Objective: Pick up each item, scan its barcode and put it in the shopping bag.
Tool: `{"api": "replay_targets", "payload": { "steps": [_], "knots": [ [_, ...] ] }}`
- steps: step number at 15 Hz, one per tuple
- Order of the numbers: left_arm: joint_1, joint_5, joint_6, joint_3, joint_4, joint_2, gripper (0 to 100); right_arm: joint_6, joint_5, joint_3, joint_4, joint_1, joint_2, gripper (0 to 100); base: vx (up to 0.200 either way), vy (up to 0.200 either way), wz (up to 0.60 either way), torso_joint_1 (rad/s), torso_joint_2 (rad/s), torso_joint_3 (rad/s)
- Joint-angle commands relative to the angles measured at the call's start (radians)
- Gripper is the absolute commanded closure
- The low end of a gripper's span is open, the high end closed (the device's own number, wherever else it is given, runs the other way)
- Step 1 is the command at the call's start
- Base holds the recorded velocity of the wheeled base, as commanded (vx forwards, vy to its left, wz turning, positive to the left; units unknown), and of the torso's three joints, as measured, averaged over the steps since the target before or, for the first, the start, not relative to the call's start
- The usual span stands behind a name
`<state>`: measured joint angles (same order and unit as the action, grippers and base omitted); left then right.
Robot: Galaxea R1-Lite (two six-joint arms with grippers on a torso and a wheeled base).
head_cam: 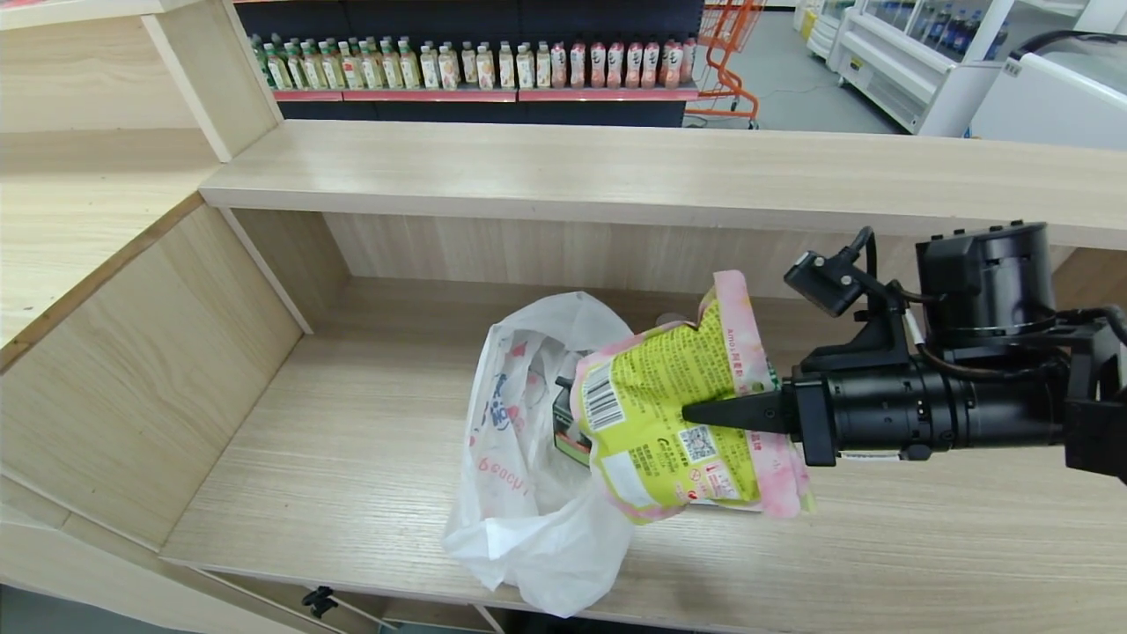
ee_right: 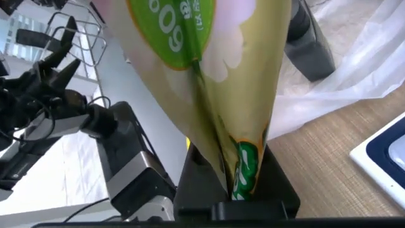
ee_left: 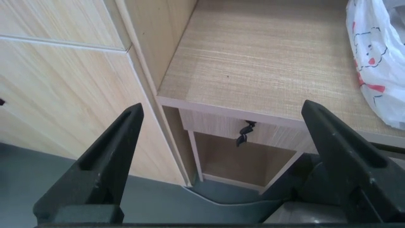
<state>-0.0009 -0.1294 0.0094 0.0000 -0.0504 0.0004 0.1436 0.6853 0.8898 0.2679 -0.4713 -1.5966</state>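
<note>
Pouch (head_cam: 669, 414), yellow-green with pink edges, hangs clear of the worktop (head_cam: 352, 458) in my right jaws, which are clamped flat on its side seam; one black finger (head_cam: 731, 412) lies across the printed face. The pouch is tipped sideways with its barcode (head_cam: 601, 396) turned upward, and the end farthest from my jaws reaches over the open mouth of the shopping bag (head_cam: 519, 458). From my right wrist the pouch (ee_right: 209, 82) shows its printed front, pinched at its seam, with the bag's white film (ee_right: 354, 69) just behind it. The bag is thin white plastic with red and blue print, slumped on the worktop with its mouth facing the pouch. A dark boxy item (head_cam: 563, 423) shows inside that mouth, though I cannot tell what it is. A flat white thing with a dark blue edge (ee_right: 386, 161) lies on the worktop below the pouch. My left jaws are spread wide with nothing between them, their fingers (ee_left: 107, 158) held up beside the worktop's front corner, well apart from the bag (ee_left: 380, 57), facing a small black latch (ee_left: 243, 133) under the front edge. Behind the worktop runs a raised wooden ledge (head_cam: 616, 167), and beyond it a shelf of bottles (head_cam: 475, 66) and an orange cart (head_cam: 731, 53).
</note>
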Motion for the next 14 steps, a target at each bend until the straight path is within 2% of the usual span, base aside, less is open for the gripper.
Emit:
{"api": "replay_targets", "payload": {
  "steps": [1, 4, 11, 14],
  "knots": [
    [0.001, 0.001, 0.0, 0.0, 0.0, 0.0, 0, -0.024, 0.002, 0.003, 0.001, -0.003, -0.037, 100, 0.0, 0.0, 0.0, 0.0, 0.0, 0.0],
    [-0.001, -0.001, 0.0, 0.0, 0.0, 0.0, 0, -0.09, 0.0, 0.014, 0.007, -0.004, -0.071, 100, 0.0, 0.0, 0.0, 0.0, 0.0, 0.0],
    [-0.001, -0.001, 0.0, 0.0, 0.0, 0.0, 0, -0.085, 0.005, 0.087, 0.062, -0.067, -0.146, 100, 0.0, 0.0, 0.0, 0.0, 0.0, 0.0],
    [0.001, 0.001, 0.0, 0.0, 0.0, 0.0, 0, -0.082, 0.005, 0.09, 0.179, -0.078, -0.206, 100, 0.0, 0.0, 0.0, 0.0, 0.0, 0.0]
  ]
}}
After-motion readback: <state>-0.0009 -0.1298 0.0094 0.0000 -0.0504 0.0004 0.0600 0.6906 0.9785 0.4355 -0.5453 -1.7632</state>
